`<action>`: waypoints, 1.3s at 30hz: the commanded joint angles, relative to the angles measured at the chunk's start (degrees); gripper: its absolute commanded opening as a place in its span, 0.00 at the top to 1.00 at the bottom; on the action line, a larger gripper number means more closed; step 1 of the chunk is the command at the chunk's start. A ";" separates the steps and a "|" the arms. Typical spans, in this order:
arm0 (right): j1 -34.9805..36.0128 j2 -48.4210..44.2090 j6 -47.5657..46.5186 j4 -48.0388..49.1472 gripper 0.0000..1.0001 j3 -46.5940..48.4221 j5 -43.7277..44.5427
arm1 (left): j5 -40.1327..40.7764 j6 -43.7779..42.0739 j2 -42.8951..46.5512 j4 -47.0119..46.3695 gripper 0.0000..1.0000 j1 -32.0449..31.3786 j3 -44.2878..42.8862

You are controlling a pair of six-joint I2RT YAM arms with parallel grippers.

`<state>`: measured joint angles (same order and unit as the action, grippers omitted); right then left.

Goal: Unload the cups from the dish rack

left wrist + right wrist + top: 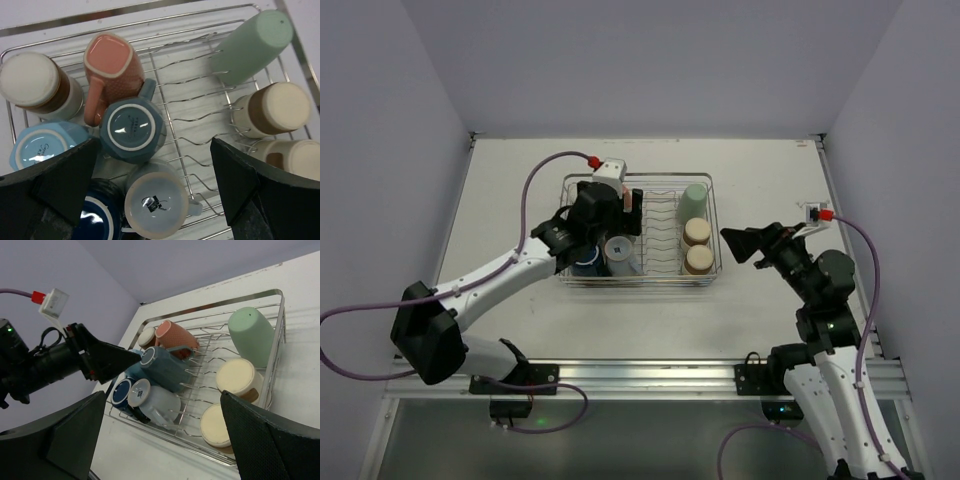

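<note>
Left gripper [152, 172] jaws apart, above slate-blue mug [132, 130] in dish rack [660, 230]; right gripper [738, 242] also spread wide (just right of rack).

Nine mostly bottom-up cups [132, 130] at both ends of chrome dish rack [660, 235]

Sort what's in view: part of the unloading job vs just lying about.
Job: dish rack; salmon mug; slate-blue mug; light blue cup; navy cup; grey-white mug; mint tumbler; three brown-and-cream cups; left gripper, right gripper, both open.
Not the job: table; purple cables; mounting rail.
</note>
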<state>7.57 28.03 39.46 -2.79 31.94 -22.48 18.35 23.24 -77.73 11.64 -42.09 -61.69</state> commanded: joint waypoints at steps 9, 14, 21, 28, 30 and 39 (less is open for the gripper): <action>1.04 1.15 -0.09 2.44 0.01 -0.48 -3.71 | 12.06 -3.21 -8.04 -1.18 0.00 -1.07 -2.21; 1.13 0.97 -0.35 2.44 0.01 -0.48 -3.27 | 9.34 -3.29 -12.61 -0.48 0.00 -0.28 -2.91; 1.39 1.50 -0.35 2.44 0.01 -0.48 -3.36 | 6.88 -4.08 -14.55 -3.55 0.00 1.39 -2.38; 1.74 2.64 -0.09 3.65 0.02 -0.83 -3.89 | 5.91 -5.14 -17.45 -5.66 0.00 3.06 -3.43; 1.83 2.91 0.00 3.84 0.02 -0.66 -3.98 | 5.65 -5.31 -18.33 -6.45 0.00 3.32 -3.61; 2.18 2.99 0.26 3.93 0.02 -0.48 -3.89 | 4.24 -5.23 -15.97 -9.53 0.58 3.59 -2.65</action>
<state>9.43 30.74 39.44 -1.15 31.46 -25.12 22.24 18.72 -96.73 6.94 -39.00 -63.18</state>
